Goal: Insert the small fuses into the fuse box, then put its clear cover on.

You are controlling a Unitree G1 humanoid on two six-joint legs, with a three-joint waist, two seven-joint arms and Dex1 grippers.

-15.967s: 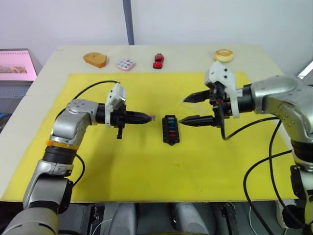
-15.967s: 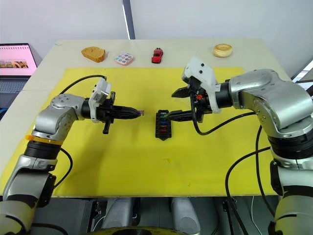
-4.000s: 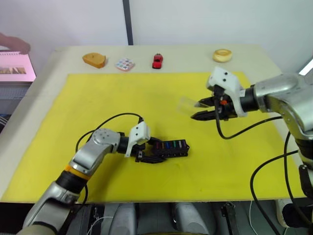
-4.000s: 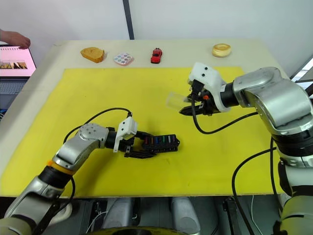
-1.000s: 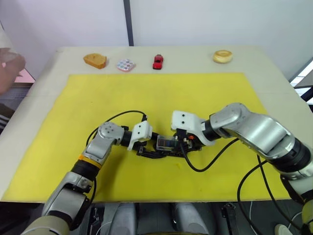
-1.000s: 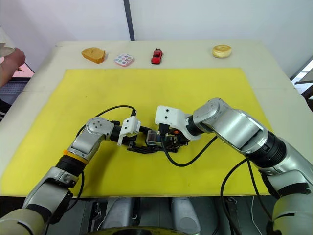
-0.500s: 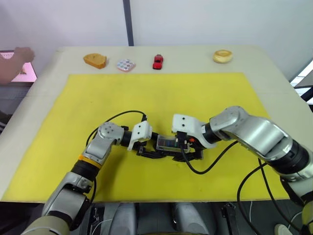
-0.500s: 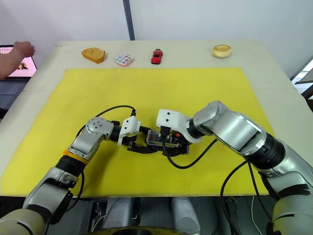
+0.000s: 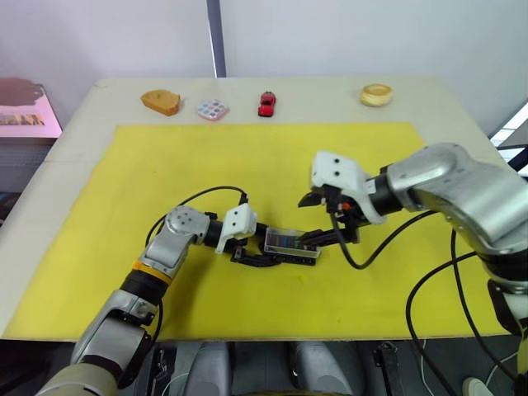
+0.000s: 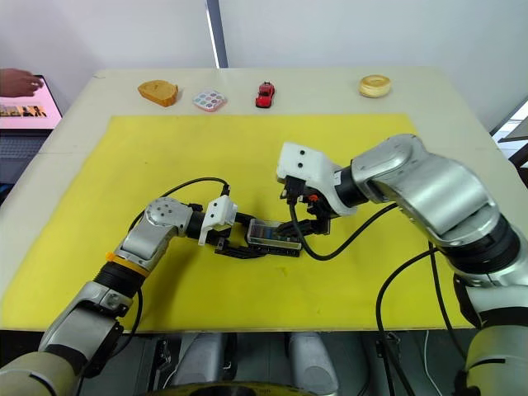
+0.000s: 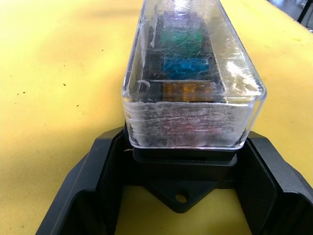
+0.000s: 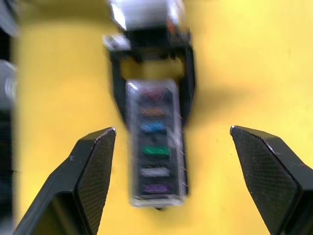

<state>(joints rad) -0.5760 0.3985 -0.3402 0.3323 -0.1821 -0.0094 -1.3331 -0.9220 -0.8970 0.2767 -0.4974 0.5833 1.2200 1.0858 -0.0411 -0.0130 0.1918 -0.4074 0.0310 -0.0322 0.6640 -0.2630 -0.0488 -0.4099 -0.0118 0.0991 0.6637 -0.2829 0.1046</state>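
The black fuse box [image 9: 290,246] lies on the yellow mat with the clear cover [image 11: 193,73] seated on top. Through the cover the small fuses [image 11: 183,66] show in a row: purple, green, teal, orange. My left gripper [image 9: 262,250] is shut on the box's near end, its fingers [image 11: 105,161] clamping the black base. My right gripper [image 9: 305,220] hangs open just above and to the right of the box, holding nothing. In the right wrist view its fingers [image 12: 93,161] stand wide apart on either side of the covered box [image 12: 156,147].
The yellow mat [image 9: 247,165] covers most of the table. Along the far edge sit a toast-like piece [image 9: 160,101], a multicoloured tile [image 9: 213,109], a red toy car [image 9: 266,103] and a tan ring [image 9: 376,94]. A person's hand [image 10: 16,81] is by a screen at far left.
My right gripper has come down and let go of the clear cover. The cover stays on the box. The left gripper has moved down and taken hold of the box.
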